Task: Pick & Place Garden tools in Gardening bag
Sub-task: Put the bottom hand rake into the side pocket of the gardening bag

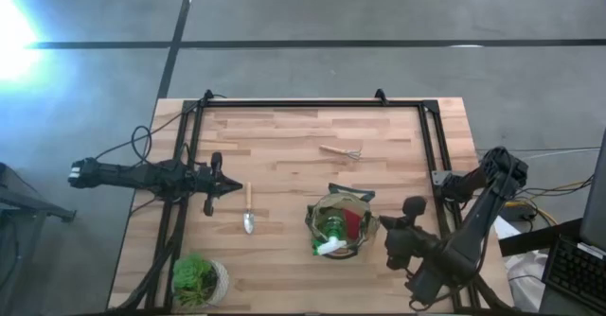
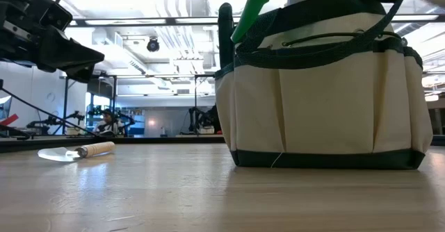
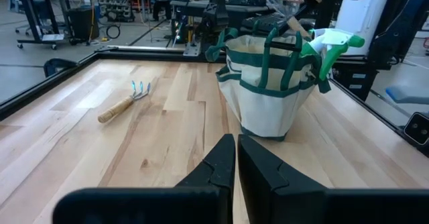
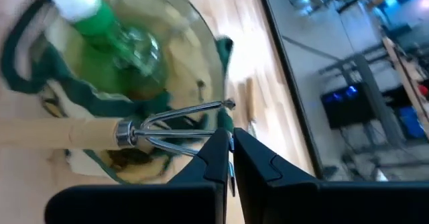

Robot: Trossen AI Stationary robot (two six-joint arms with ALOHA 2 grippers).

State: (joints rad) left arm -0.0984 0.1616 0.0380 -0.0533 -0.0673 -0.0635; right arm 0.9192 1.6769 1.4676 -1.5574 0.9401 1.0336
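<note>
From above, you see the gardening bag standing toward the right arm's side of the tabletop. Inside it lie the green spray bottle, its white nozzle at the rim, and a pink-red item. Your right pincer sits just beside the bag. Your left pincer hangs near the trowel, which lies flat between it and the bag. One rake fork lies well apart, farther up the boards. A leafy plant stands at the near corner on the left arm's side.

At table height, the bag fills your right half, the green bottle neck leaning out of its top. The trowel rests flat beyond it.

From your left wrist, the fingers are pressed narrow, nothing between them. Ahead, the bag stands upright with the spray bottle poking over its rim; the rake fork lies apart from it.

From your right wrist, the fingers look closed together; a second wooden-handled fork crosses just past their tips, over the open bag, though you cannot tell whether they grip it. The spray bottle lies within.
</note>
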